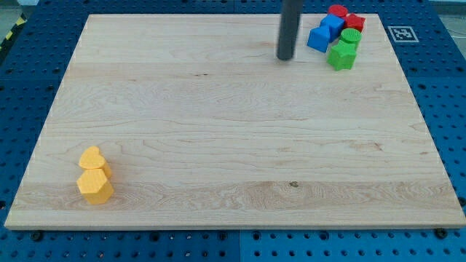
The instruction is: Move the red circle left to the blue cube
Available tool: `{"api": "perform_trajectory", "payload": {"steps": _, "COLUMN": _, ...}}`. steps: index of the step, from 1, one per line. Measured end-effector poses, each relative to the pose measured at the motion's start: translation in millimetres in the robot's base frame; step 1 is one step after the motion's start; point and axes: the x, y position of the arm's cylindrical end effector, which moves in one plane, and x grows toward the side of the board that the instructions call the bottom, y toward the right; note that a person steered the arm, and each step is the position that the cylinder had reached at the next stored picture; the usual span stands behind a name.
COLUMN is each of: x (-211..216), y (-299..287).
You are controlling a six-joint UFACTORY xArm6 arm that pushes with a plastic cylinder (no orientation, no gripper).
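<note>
My tip [285, 57] touches the wooden board [218, 131] near the view's top, a little to the view's right of the middle. There are no fingers on this arm, only the straight dark rod [290, 25], so nothing can open or close and nothing is held. The rod comes down from the top edge of the view and stands almost upright. The tip is free; it touches no block.

Just to the view's right of the tip, with a small gap of bare wood between, lies a tight cluster of blocks in the top right corner of the board. The nearest one to the tip is a blue block [317, 38], and a second blue cube [332, 27] sits against it, slightly higher in the view. The red circle [337, 11] is at the top of the cluster, touching the upper blue cube on its upper right side, very close to the board's top edge. A second red block [354, 22] lies beside it to the view's right; its shape I cannot tell clearly. Below them are two green blocks, one smaller [351, 36] and one bigger [341, 55], touching each other.

Far away, in the bottom left corner of the view, two yellow blocks stand together: the upper one [93, 159] and the lower one [95, 186], which looks six-sided.
</note>
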Motion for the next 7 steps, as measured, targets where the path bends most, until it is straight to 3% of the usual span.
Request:
{"api": "perform_trajectory", "payload": {"steps": 1, "x": 32, "y": 109}}
{"api": "perform_trajectory", "payload": {"steps": 2, "x": 11, "y": 226}}
{"api": "perform_trajectory", "payload": {"steps": 3, "x": 8, "y": 231}}
{"api": "perform_trajectory", "payload": {"steps": 5, "x": -122, "y": 194}}
{"api": "perform_trajectory", "payload": {"steps": 6, "x": -151, "y": 169}}
{"api": "perform_trajectory", "payload": {"steps": 7, "x": -151, "y": 145}}
